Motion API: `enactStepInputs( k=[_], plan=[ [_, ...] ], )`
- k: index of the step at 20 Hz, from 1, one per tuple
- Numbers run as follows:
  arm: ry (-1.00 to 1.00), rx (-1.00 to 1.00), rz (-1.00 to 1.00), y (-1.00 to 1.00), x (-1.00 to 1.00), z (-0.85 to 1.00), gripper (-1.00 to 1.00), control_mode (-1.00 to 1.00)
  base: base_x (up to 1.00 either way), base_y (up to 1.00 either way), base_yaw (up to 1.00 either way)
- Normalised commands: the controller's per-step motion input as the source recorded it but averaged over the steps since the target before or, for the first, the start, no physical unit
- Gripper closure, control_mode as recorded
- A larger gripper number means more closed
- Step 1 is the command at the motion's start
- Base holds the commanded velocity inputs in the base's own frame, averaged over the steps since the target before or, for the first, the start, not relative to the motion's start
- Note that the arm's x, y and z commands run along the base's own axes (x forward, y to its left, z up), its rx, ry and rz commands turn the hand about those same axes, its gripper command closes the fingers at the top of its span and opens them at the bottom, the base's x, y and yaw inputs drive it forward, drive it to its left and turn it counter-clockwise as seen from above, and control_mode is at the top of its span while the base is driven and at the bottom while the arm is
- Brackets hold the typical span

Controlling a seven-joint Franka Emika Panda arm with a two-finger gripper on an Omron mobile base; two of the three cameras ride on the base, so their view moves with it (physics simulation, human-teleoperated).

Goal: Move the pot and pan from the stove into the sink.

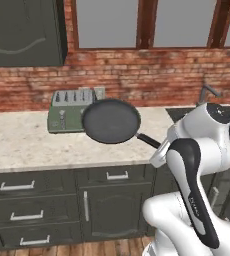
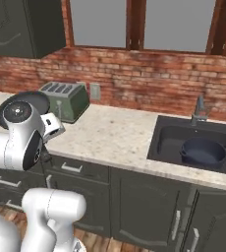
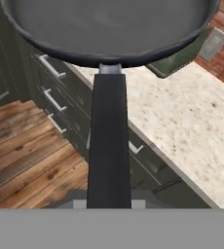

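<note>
The black pan (image 1: pixel 111 121) hangs tilted above the counter (image 1: pixel 27 145), in front of the toaster. Its long handle (image 3: pixel 109 146) runs back into my gripper (image 1: pixel 157 145), which is shut on the handle's end. From the right base view, the pan's rim (image 2: pixel 36 97) peeks out behind the arm's upper joint. The dark blue-grey pot (image 2: pixel 203 151) sits upright inside the sink (image 2: pixel 166 135), below the short faucet (image 2: pixel 199 110). The sink's near corner (image 1: pixel 179 114) lies well to the right of the pan. The stove is out of view.
A green toaster (image 1: pixel 69 112) stands against the brick wall, with an outlet (image 1: pixel 99 92) beside it. A dark upper cabinet (image 1: pixel 24 30) hangs at the left. Drawers and cabinet doors (image 1: pixel 107 200) front the counter, over a wooden floor (image 3: pixel 26 146).
</note>
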Motion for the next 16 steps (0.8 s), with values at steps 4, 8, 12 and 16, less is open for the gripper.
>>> enactStepInputs(
  k=[4, 8, 12, 16],
  plan=[
    [0.00, 0.00, 0.00, 0.00, 0.00, 0.00, 1.00, 1.00, 0.29, -0.94, -0.06],
    [0.00, 0.00, 0.00, 0.00, 0.00, 0.00, 1.00, 1.00, 0.25, -0.95, -0.06],
    [0.00, 0.00, 0.00, 0.00, 0.00, 0.00, 1.00, 1.00, 0.14, -0.97, -0.07],
    [0.00, 0.00, 0.00, 0.00, 0.00, 0.00, 1.00, 1.00, 0.01, -0.97, -0.15]
  ],
)
